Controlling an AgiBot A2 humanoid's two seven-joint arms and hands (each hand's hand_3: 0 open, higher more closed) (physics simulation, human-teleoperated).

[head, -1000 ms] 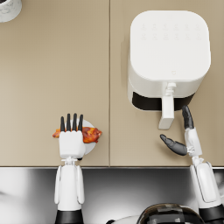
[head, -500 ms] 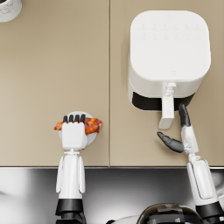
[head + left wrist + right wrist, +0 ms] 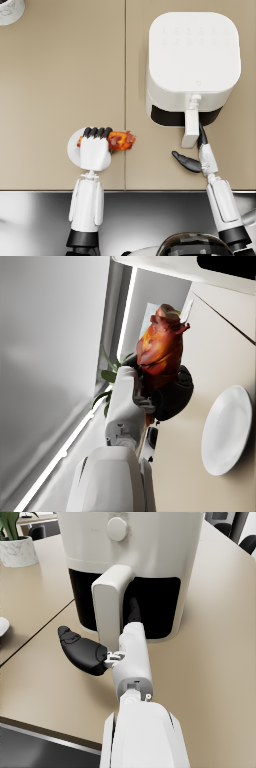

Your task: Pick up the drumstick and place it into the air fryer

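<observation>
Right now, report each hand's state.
Left hand: holding the drumstick.
Right hand: open, holding nothing, beside the air fryer handle.

Beige desk [image 3: 60, 75] split by a thin seam [image 3: 125, 60]; potted plant [image 3: 17, 542] at far corner; brushed metal edge [image 3: 150, 215] along near side.

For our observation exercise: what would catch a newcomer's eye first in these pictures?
The glossy orange-brown roasted drumstick, held by the left hand over the round white plate, stands out against the beige countertop. Next comes the big white air fryer, with the right hand at its drawer handle.
</observation>
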